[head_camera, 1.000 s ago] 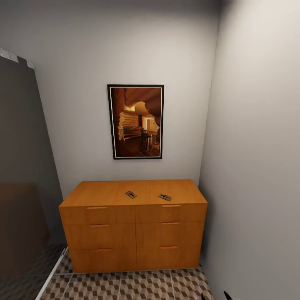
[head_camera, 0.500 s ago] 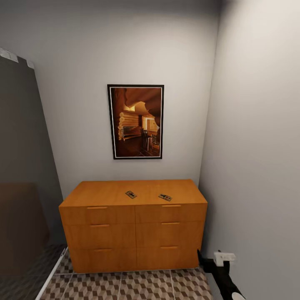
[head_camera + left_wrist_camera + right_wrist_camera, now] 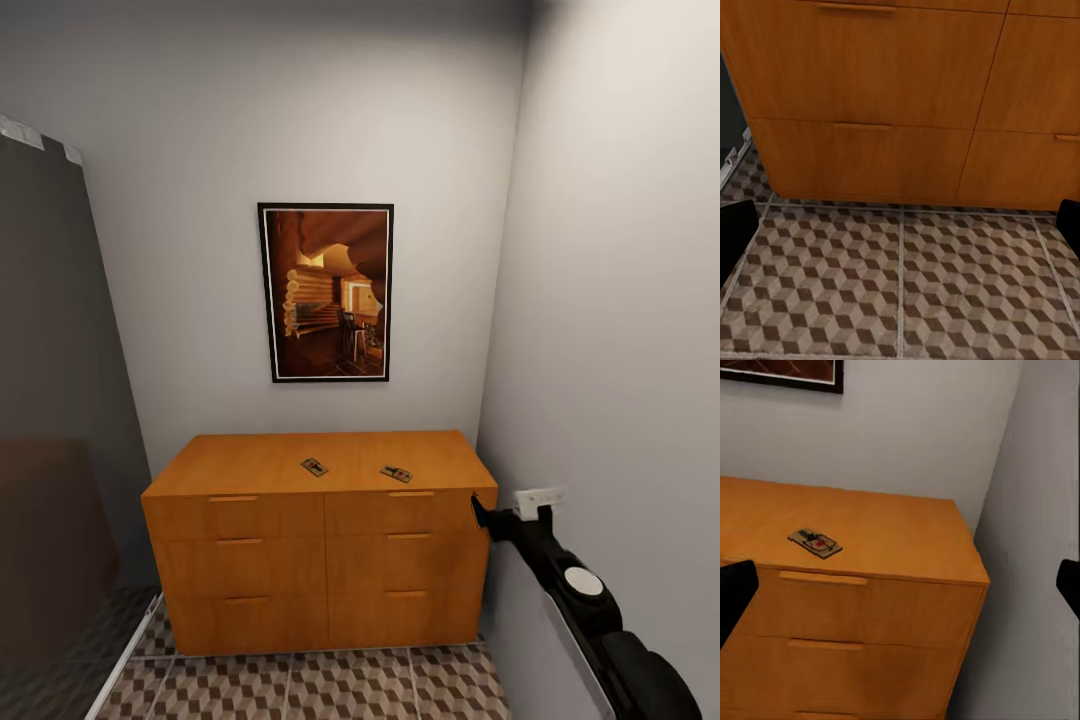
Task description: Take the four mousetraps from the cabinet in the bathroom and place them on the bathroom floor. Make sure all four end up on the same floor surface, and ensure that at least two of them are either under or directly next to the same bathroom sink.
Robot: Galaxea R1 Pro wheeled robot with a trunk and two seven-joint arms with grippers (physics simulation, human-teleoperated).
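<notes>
Mousetraps sit on my cabinet (image 3: 320, 530) top near its front edge: one (image 3: 314, 467) toward the middle, another (image 3: 396, 473) to its right. My right wrist camera catches that right-hand one close, tan board with a red mark; I can read no writing on it. My right gripper (image 3: 478, 512) hangs at the cabinet's front right corner, fingers spread wide, holding nothing. My left gripper's fingers are wide apart too, over the cube-patterned bathroom floor (image 3: 900, 292) before the drawers.
</notes>
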